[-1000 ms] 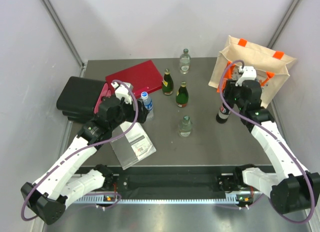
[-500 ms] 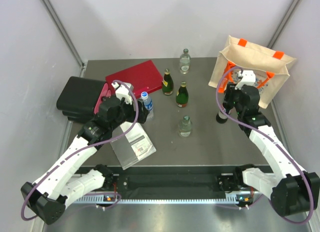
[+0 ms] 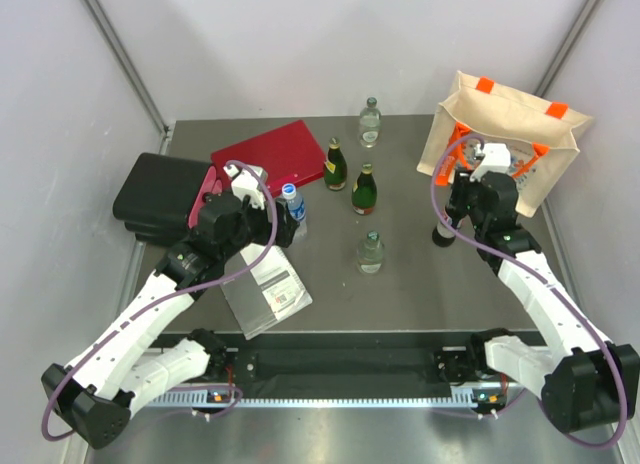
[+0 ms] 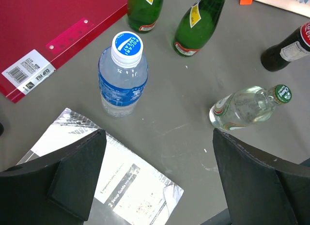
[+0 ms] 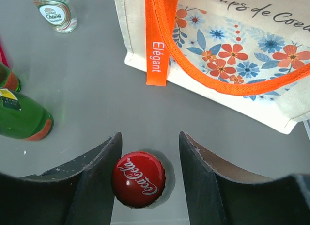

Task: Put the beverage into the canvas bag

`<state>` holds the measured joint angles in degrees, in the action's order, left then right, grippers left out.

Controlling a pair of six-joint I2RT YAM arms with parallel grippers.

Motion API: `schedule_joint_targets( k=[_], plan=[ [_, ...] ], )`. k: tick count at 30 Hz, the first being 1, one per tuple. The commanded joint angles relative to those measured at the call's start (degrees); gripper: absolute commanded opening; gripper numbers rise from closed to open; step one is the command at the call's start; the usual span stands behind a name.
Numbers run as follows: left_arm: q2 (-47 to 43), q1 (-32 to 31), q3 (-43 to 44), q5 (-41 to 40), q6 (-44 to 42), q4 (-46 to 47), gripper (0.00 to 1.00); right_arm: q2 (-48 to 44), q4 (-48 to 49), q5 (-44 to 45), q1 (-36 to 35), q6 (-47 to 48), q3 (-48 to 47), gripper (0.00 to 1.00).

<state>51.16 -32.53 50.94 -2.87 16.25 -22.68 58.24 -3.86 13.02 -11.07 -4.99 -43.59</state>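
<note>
Right claw (image 5: 149, 136): your two fingers straddle the red cap of the cola (image 5: 138, 179). In the wrist view the left-hand finger (image 5: 97, 181) meets the cap's edge. A sliver of table (image 5: 97, 99) shows between the cap and the other finger. So the jaws are parted around the cap, not pinching it.

Cola: upright on the table, on the near side of the bag (image 5: 133, 31), close to it but apart.

Bag: upright at the far right corner, mouth up. Its floral side and an orange strap face your claw.

Left claw (image 4: 157, 140): spread wide and empty, hanging above the table left of centre.

Under the left claw:
- A water bottle (image 4: 123, 74) with a blue-and-white cap stands upright, just beyond a leaflet (image 4: 121, 186) lying flat.
- Two green bottles (image 4: 144, 9) (image 4: 201, 21) stand side by side farther out, the left one at the edge of a red folder (image 4: 43, 26).
- A clear bottle (image 4: 244, 106) with a green cap stands between the green pair and your near edge.

Elsewhere:
- A second clear bottle (image 3: 370, 122) stands at the far edge.
- A black case (image 3: 160, 189) sits at the left edge beside the folder; whether they touch, you cannot tell.
</note>
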Motion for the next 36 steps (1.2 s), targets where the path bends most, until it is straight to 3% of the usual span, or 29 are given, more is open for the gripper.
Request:
schedule_joint_targets(
  k=[1, 6, 11, 13, 26, 36],
  plan=[
    [-0.79, -0.34, -0.22, -0.38, -0.87, 3.34, 0.95, -0.41, 2.19, 0.7, -0.53, 0.51, 0.44, 0.5],
    [-0.97, -0.42, -0.22, -0.73, -0.87, 3.34, 0.95, 0.65, 2.71, 0.08, -0.53, 0.07, -0.09, 0.44],
    [-1.06, -0.42, -0.22, -1.17, -1.05, 3.16, 0.95, 1.61, -0.61, -0.27, -0.62, -1.33, -3.5, 0.08],
    [-1.06, -0.42, -0.22, -1.26, -1.05, 3.16, 0.95, 2.31, -4.03, 0.16, -0.53, -1.6, -9.28, 0.01],
    [-1.32, -0.51, -0.14, -0.82, -0.96, 3.25, 0.95, 8.11, -24.79, -1.94, -0.71, 1.12, -41.55, 0.0],
    [-1.67, -0.42, -0.14, -0.38, -0.78, 3.16, 0.95, 25.14, -28.05, -0.02, -0.36, 8.59, -80.49, 0.0]
  ],
)
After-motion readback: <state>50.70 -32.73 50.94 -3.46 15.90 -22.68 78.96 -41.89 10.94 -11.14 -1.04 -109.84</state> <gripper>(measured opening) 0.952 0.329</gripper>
